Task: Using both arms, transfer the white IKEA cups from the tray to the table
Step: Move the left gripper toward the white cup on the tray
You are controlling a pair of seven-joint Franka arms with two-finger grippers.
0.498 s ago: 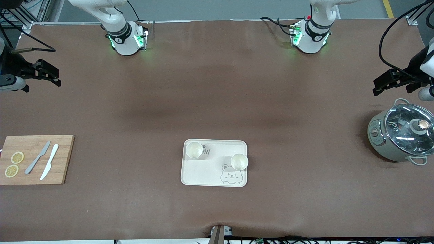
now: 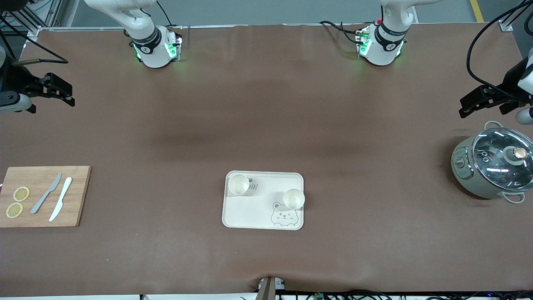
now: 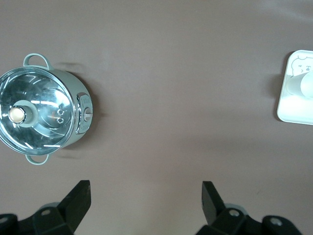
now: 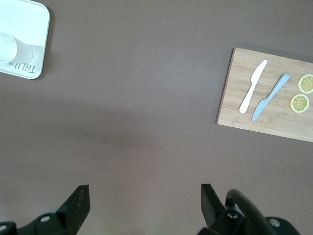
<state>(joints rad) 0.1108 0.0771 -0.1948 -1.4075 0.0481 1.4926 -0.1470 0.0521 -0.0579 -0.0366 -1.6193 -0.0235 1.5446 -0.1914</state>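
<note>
Judging by the layout, nothing has been moved yet. The right end effector (image 2: 62, 92) is held with fingers apart and empty over the counter (image 2: 266, 125) at its arm's end, above bare surface beside a cutting board (image 2: 43, 196). Both cups (image 2: 238, 184) (image 2: 293, 198) are seen on the tray (image 2: 262, 214), well apart from either. The left end effector (image 2: 474, 104) hangs spread and empty near a pot (image 2: 493, 164).

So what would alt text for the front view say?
Two white cups stand on a bear-print tray on a brown table. The left gripper above a lidded pot and the right gripper hang at either end, jaws open.
</note>
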